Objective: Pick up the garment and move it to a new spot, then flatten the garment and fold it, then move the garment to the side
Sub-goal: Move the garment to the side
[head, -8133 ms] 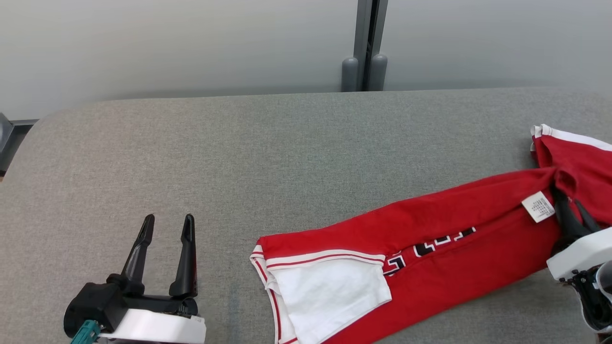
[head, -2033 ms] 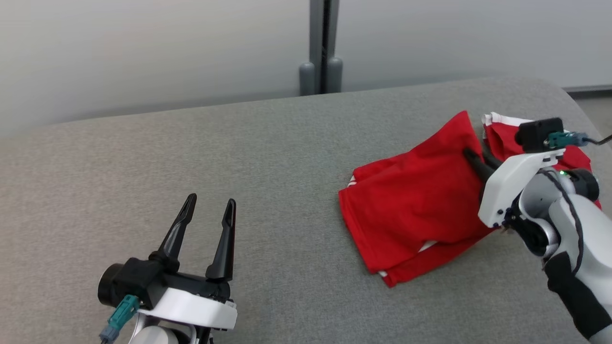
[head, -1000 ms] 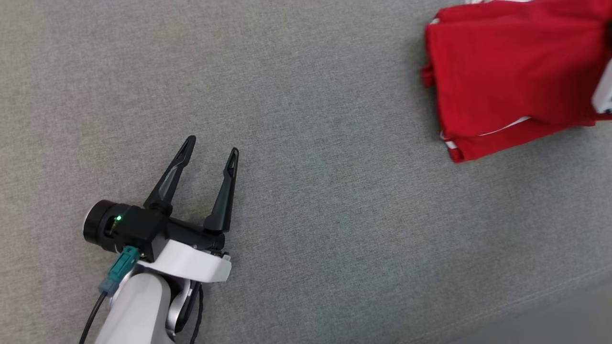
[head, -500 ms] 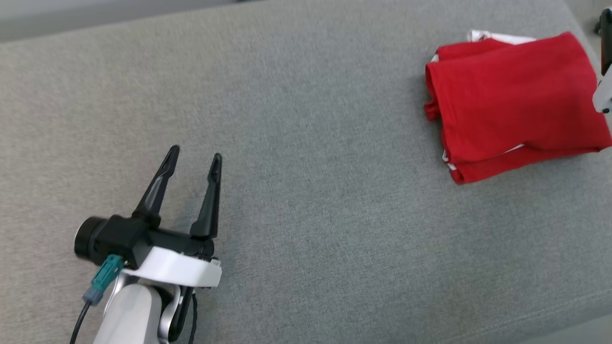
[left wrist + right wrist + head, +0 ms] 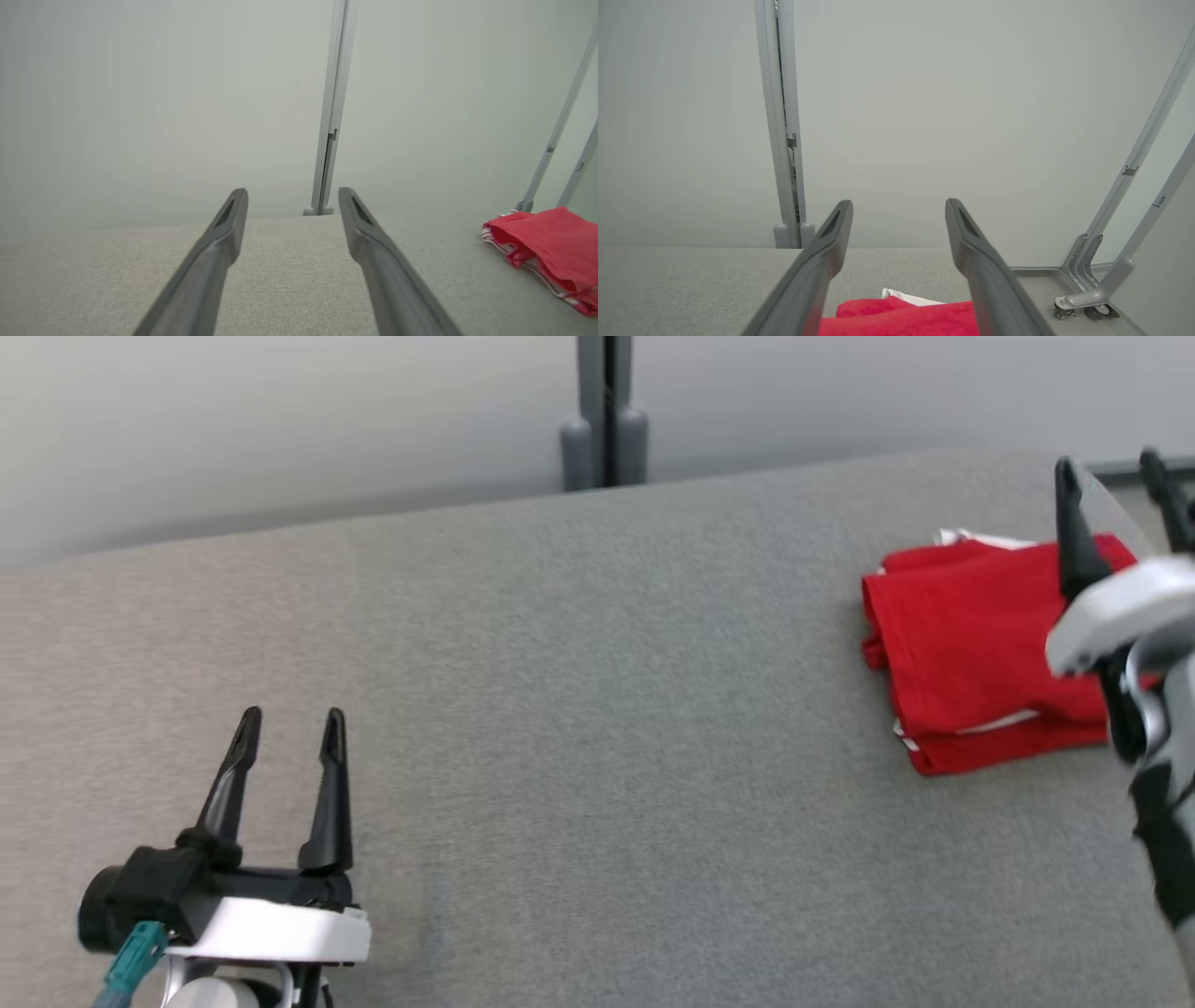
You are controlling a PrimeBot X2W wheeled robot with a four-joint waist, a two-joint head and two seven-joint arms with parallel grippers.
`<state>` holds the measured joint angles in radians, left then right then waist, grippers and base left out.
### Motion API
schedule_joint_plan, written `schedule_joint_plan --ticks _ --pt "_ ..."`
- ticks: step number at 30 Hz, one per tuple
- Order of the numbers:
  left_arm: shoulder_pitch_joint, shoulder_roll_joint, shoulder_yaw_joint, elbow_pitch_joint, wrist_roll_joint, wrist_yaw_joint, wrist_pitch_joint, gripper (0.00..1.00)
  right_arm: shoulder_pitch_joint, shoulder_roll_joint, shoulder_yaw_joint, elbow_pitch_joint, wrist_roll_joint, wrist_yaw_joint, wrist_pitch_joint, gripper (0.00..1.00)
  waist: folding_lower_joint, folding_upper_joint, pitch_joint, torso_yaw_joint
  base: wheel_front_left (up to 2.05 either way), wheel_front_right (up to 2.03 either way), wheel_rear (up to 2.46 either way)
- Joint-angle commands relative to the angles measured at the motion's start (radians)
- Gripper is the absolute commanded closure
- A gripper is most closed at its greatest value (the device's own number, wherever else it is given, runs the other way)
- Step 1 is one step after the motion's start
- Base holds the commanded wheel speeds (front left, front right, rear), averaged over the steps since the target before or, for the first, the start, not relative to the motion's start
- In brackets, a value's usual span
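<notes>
We see our right claw (image 5: 1107,462) spread wide with nothing between its fingers. The folded red garment (image 5: 971,644) lies just below and to the left of this claw, on the grey table (image 5: 597,709). Its right edge is hidden behind the claw's white wrist housing. From the right wrist, the garment (image 5: 901,322) sits low between the two fingers of the right claw (image 5: 899,203), whose tips stand against the pale wall beyond it. A strip of white trim peeks out on the garment's far side.

Our left claw (image 5: 292,717) is also fully spread and holds nothing, poised over bare table, fingers pointing towards the wall. The garment lies well apart from it, off to its right. From the left wrist, the garment (image 5: 551,242) shows far right of the left claw (image 5: 292,191). A grey post (image 5: 605,411) stands past the table's far edge.
</notes>
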<state>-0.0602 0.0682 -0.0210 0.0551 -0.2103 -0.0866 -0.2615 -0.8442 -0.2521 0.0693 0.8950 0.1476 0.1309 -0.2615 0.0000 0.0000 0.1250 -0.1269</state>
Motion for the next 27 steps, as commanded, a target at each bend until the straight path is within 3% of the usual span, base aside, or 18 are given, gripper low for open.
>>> schedule_joint_plan --ticks 1,6,14,27 --pt "0.017 0.001 0.017 -0.008 0.001 0.006 -0.005 0.00 0.091 0.014 -0.021 -0.069 -0.005 0.000 -0.004 0.00 0.0000 0.0000 -0.068 0.065 0.00 0.00 0.00" --pt "0.060 0.000 0.040 -0.020 0.009 0.015 -0.004 0.00 0.275 0.046 -0.038 -0.235 0.001 0.000 -0.003 0.00 0.0000 0.0000 -0.119 0.101 0.00 0.00 0.00" --pt "0.114 -0.001 0.051 0.009 -0.022 -0.006 -0.004 0.00 0.559 0.082 -0.042 -0.508 0.013 0.000 -0.002 0.00 0.0000 0.0000 -0.153 0.141 0.00 0.00 0.00" --pt "0.132 -0.013 0.063 0.061 0.016 0.008 -0.004 0.00 0.753 0.143 -0.025 -0.651 0.071 0.000 -0.004 0.00 0.0000 0.0000 -0.155 0.147 0.00 0.00 0.00"
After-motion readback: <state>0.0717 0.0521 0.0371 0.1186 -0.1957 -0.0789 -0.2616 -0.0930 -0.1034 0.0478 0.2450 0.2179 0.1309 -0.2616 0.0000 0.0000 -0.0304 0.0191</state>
